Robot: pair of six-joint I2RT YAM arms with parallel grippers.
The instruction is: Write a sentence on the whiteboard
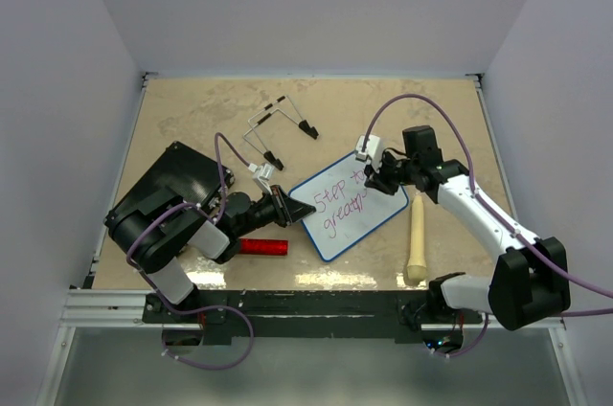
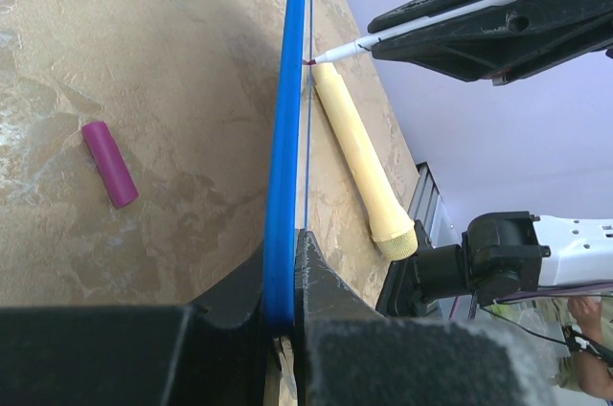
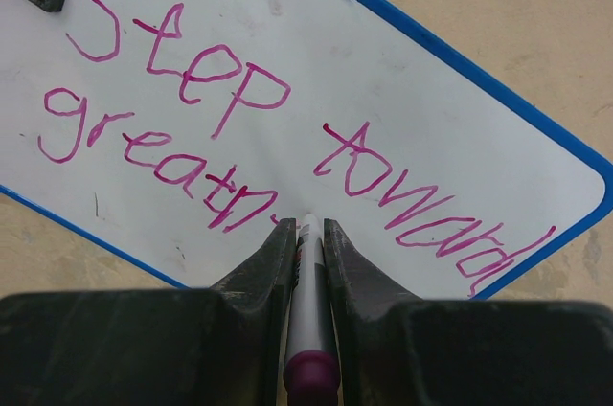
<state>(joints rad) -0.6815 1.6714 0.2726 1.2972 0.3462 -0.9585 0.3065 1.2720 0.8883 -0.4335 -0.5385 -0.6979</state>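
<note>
The right gripper (image 3: 307, 229) is closed on a marker (image 3: 309, 310), a white barrel with a purple end, which lies between the two dark fingers. The marker tip is set on the whiteboard (image 3: 402, 71) at the end of the lower line of writing. The left gripper (image 2: 284, 262) is clamped on the blue rim of the board at its left end.

The whiteboard (image 1: 383, 207) is found in the middle of the table (image 1: 192, 114), between the two grippers. It is a white panel with rounded corners and a thin blue rim. The sentence (image 3: 251, 92) is written in thin purple-pink strokes: "Step toward" can be read above and "greatn" below.

In the top view the long axis of the board runs on a diagonal, from near left to far right, and both lines of writing follow it.

A cream wooden handle (image 1: 417, 238) lies just beside the right end of the board, and a short red cylinder (image 1: 262, 246) lies near the left gripper. A black slab (image 1: 177, 181) is partly covered by the left arm.

From the left wrist the board is seen edge-on, so no writing can be read there. In the top view the right end of the writing is hidden behind the right gripper. The board does not lie flat on the table but is held up off it.
</note>
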